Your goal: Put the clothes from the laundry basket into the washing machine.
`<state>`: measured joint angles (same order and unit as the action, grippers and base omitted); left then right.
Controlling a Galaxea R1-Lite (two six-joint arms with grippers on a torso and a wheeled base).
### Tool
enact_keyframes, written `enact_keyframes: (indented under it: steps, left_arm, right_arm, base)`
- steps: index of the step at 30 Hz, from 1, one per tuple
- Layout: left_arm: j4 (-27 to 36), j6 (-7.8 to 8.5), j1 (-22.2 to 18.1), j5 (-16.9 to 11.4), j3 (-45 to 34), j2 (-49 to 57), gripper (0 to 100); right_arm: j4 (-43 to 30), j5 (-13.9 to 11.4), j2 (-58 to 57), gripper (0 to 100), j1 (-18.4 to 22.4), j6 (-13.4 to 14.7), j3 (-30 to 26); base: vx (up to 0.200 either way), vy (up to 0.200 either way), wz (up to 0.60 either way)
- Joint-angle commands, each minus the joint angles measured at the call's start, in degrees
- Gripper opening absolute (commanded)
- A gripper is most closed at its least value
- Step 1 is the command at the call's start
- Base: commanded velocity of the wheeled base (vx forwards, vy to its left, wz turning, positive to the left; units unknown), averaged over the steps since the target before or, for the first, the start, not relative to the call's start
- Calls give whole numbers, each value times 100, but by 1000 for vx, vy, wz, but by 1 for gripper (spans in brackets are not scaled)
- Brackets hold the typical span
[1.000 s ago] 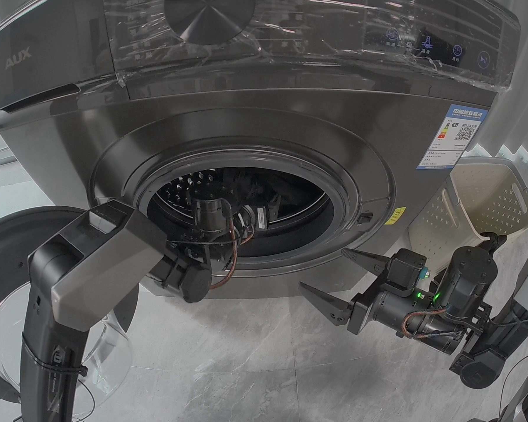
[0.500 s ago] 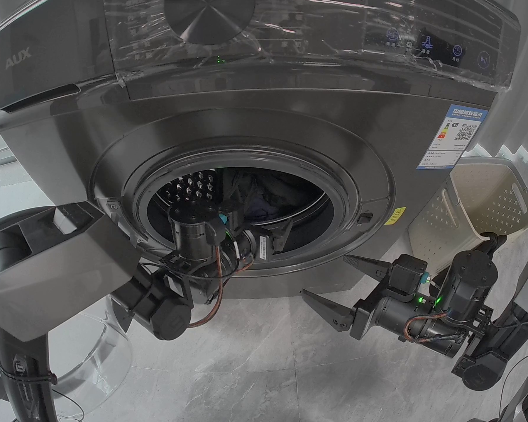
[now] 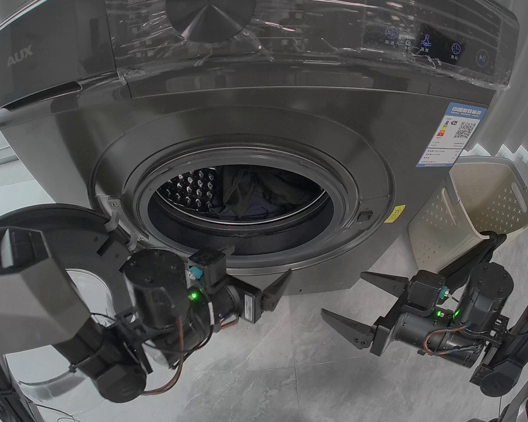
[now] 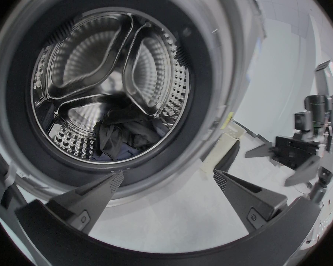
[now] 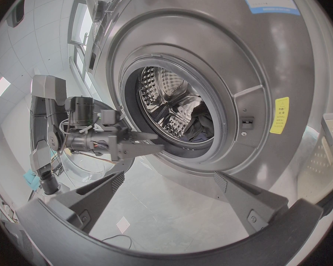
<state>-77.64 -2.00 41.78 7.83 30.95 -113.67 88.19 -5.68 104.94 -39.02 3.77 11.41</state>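
Note:
The grey washing machine [image 3: 393,147] stands with its round opening uncovered. Dark clothes [image 3: 252,191] lie heaped at the bottom of the drum [image 4: 100,67]; the clothes [image 4: 125,133] also show in the right wrist view [image 5: 201,124]. My left gripper [image 3: 278,285] hangs open and holds nothing, just in front of the opening's lower rim, outside the drum [image 4: 166,174]. My right gripper [image 3: 344,294] is open with nothing in it, low over the floor to the right [image 5: 166,175]. The cream laundry basket [image 3: 493,200] stands by the machine's right side.
The machine's door [image 3: 53,224] is swung open on the left, behind my left arm. Grey tiled floor [image 3: 299,358] lies free between the two grippers. A yellow sticker [image 5: 280,115] marks the front panel next to the door latch.
My left gripper has drawn back out of the drum and come up in front of the opening, leaving the dark clothes inside. My right gripper has drifted slightly right and down.

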Motion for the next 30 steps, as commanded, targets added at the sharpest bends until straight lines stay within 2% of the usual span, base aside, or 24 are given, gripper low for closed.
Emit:
enact_keyframes:
  steps: [1,3,5,9,13,14,15,17,19,23,25,27,30]
  left_arm:
    - [-577,-37,278,131,-1197,1189,100]
    - [-621,-46,234,211,-1452,1444,100]
    - [-603,-64,208,334,-1724,1699,100]
    - [-612,-73,190,413,-2067,2041,100]
    - [-480,-55,-311,421,-2454,2727,100]
    - [-480,-55,-311,421,-2454,2727,100]
    - [-348,-46,-592,413,-2621,3017,100]
    - [-181,-55,-838,386,-2788,3377,100]
    - [-32,-55,-952,386,-2955,3702,100]
    - [522,-116,-970,369,-3095,4467,100]
    - [1216,-152,-926,369,-3095,5109,100]
    - [1902,-99,-926,395,-3095,5636,100]
    - [2904,-108,-1066,386,-3095,6445,100]
  right_arm:
    - [-3,58,-808,100,202,10,-464]
    - [-12,76,-931,100,351,19,-482]
    - [-38,217,-1116,100,518,28,-526]
    - [-74,366,-1423,100,738,28,-666]
    - [-118,366,-1959,100,1151,1,-1141]
    - [-135,366,-1968,100,1169,-8,-1141]
    - [-293,375,-2170,100,1371,1,-1141]
    - [-654,375,-2548,100,1687,-43,-1141]
    - [-1119,366,-2979,100,1890,-43,-1141]
    - [-2262,410,-3884,100,1933,-8,-1141]
    - [-3000,612,-4596,100,1942,28,-1141]
    - [-3519,753,-5185,100,1969,54,-1141]
    - [-4494,788,-6152,100,2180,107,-1141]
  base:
    - [0,0,0]
    - [0,0,0]
    - [0,0,0]
    - [-150,0,0]
    - [-100,0,0]
    - [-200,0,0]
    - [-200,0,0]
    - [0,0,0]
    - [-200,0,0]
    - [-200,0,0]
    - [0,0,0]
    - [-100,0,0]
    - [-133,0,0]
